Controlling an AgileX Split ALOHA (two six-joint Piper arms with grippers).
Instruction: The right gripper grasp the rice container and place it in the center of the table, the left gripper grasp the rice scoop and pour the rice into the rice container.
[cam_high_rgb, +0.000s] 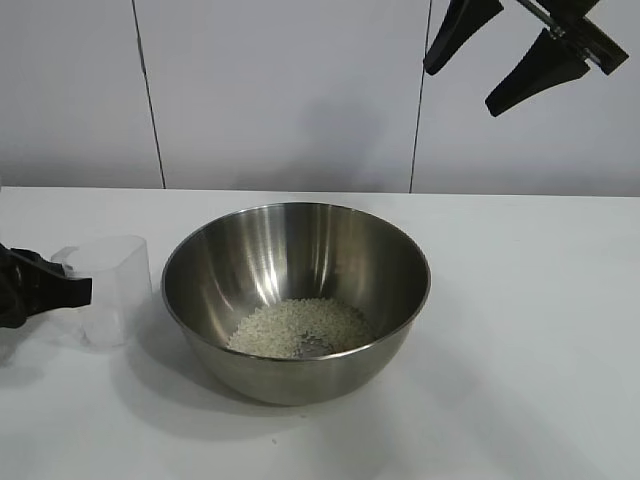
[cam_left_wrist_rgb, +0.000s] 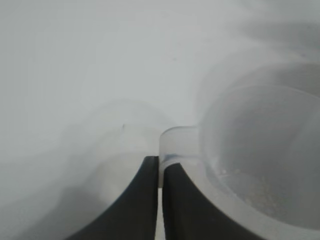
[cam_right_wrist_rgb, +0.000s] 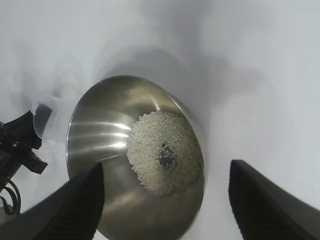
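The rice container (cam_high_rgb: 300, 255), a wide steel bowl, stands in the middle of the white table (cam_high_rgb: 540, 330) with a heap of rice (cam_high_rgb: 300, 327) in its bottom. Just left of it the clear rice scoop (cam_high_rgb: 112, 290) stands upright on the table and looks empty. My left gripper (cam_high_rgb: 82, 290) is shut on the scoop's little tab handle (cam_left_wrist_rgb: 177, 142), the fingers pinching it edge-on (cam_left_wrist_rgb: 160, 159). My right gripper (cam_high_rgb: 462, 88) hangs open high above the bowl's right side, holding nothing. From its wrist view the bowl (cam_right_wrist_rgb: 100, 135), rice (cam_right_wrist_rgb: 165, 150) and scoop (cam_right_wrist_rgb: 47, 117) lie below its spread fingers (cam_right_wrist_rgb: 166, 167).
A pale panelled wall (cam_high_rgb: 280, 90) closes the far side of the table. Bare white tabletop lies to the right of the bowl and in front of it.
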